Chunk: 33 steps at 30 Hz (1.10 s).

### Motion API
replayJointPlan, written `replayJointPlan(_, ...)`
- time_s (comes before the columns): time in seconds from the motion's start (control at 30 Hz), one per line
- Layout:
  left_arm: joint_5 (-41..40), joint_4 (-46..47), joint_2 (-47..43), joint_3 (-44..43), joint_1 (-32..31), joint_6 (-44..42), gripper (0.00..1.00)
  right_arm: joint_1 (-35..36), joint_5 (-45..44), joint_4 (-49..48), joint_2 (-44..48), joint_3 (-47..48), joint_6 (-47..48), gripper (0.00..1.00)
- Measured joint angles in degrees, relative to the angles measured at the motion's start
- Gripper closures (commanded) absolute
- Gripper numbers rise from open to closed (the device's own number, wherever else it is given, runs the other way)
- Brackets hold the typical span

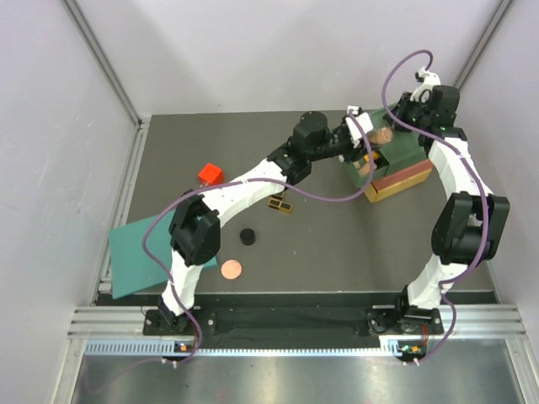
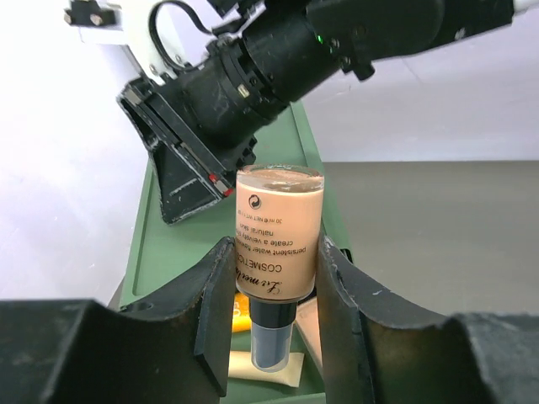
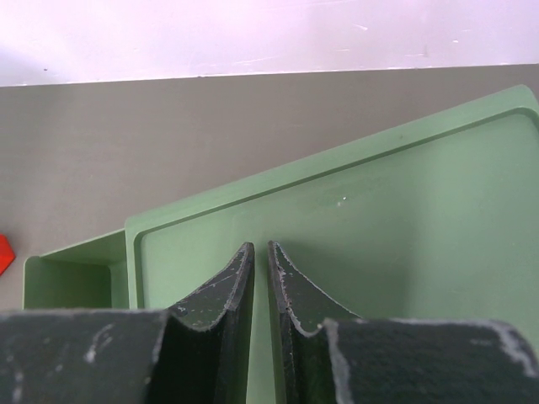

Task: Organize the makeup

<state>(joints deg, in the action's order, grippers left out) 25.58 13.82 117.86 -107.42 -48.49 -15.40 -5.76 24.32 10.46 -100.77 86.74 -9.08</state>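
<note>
My left gripper (image 2: 276, 249) is shut on a beige bottle (image 2: 279, 227), black cap down, and holds it over the open green drawer (image 2: 168, 252); it also shows in the top view (image 1: 370, 145). In the drawer lie a cream stick (image 2: 244, 367), part of an orange tube (image 2: 239, 315) and another beige item (image 2: 308, 324). My right gripper (image 3: 260, 248) is shut and empty, fingertips on the box's green top (image 3: 379, 219). On the table lie the black-gold palette (image 1: 280, 204), black round compact (image 1: 247, 236) and copper disc (image 1: 231, 269).
The stacked drawer box (image 1: 408, 172) stands at the back right with its top drawer pulled out to the left. A red block (image 1: 210, 174) sits mid-left. The teal sheet (image 1: 139, 252) lies at the left front, overhanging the table edge.
</note>
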Motion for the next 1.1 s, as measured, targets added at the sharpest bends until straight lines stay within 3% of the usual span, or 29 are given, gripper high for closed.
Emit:
replayJointPlan(0.3,-0.50,-3.69,2.78,-0.09,0.24,-9.03,0.97,-0.02,0.20,-0.02,-0.11,0.07,0.02,0.86)
replayJointPlan(0.33,-1.01,-4.04,2.78,0.24,0.26,-10.45,0.91,-0.02,0.20,-0.02,-0.11,0.07,0.02,0.86)
replayJointPlan(0.4,-1.81,-4.50,2.80,0.66,0.35,-13.22,0.61,-0.02,0.20,-0.02,-0.11,0.07,0.02,0.86)
replayJointPlan(0.43,-2.25,-4.79,2.80,0.81,0.37,-14.47,0.54,-0.02,0.22,-0.02,-0.11,0.07,0.02,0.86)
replayJointPlan(0.63,-4.17,-4.85,2.80,1.27,0.42,-19.39,0.37,-0.02,0.22,-0.02,-0.11,0.07,0.02,0.86)
replayJointPlan(1.1,-9.01,-0.85,2.73,1.79,1.16,-20.44,0.34,-0.04,0.39,0.31,-0.28,0.37,0.04,0.86)
